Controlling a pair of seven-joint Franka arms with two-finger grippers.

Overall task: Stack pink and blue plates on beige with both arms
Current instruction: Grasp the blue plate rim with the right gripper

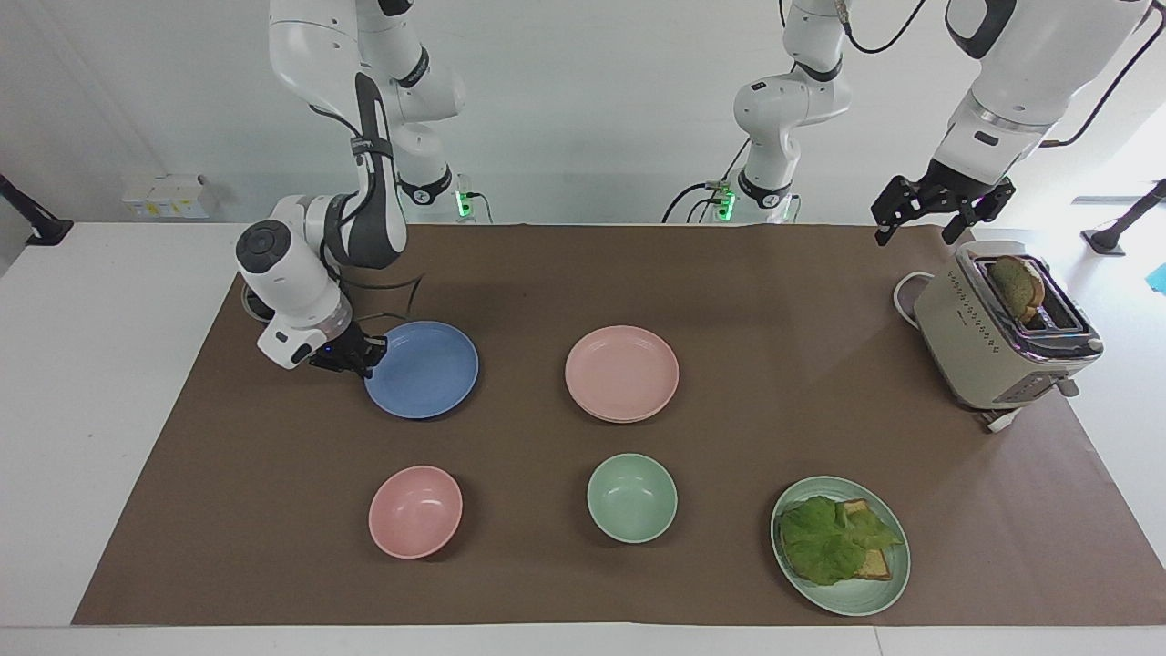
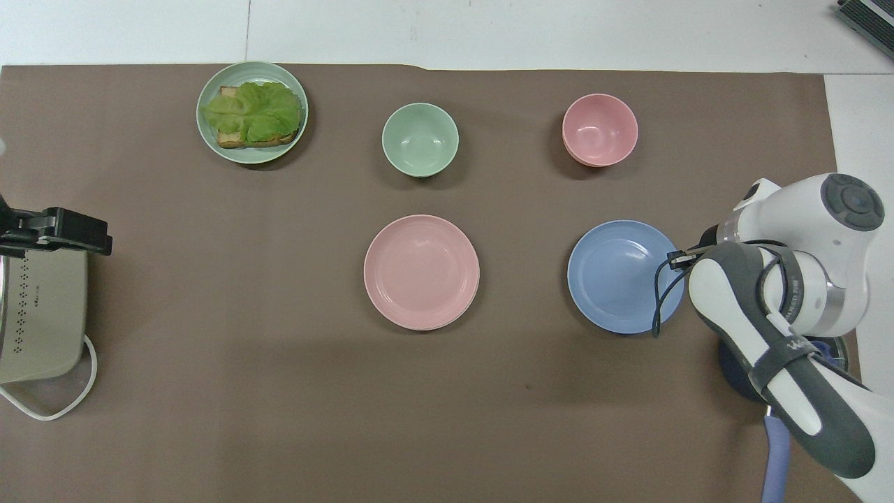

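The blue plate (image 1: 428, 372) (image 2: 620, 278) lies toward the right arm's end of the table. My right gripper (image 1: 363, 352) (image 2: 677, 260) is shut on the plate's rim at that end. The pink plate (image 1: 622, 372) (image 2: 422, 271) sits at the middle of the brown mat. A thin paler rim shows under its edge farthest from the robots, and I cannot tell whether that is the beige plate. My left gripper (image 1: 920, 226) (image 2: 59, 232) hangs open and waits over the toaster's end, holding nothing.
A beige toaster (image 1: 997, 337) (image 2: 38, 314) with a bread slice stands at the left arm's end. Farther from the robots are a pink bowl (image 1: 415, 510), a green bowl (image 1: 632, 497), and a green plate (image 1: 874, 592) of lettuce on toast.
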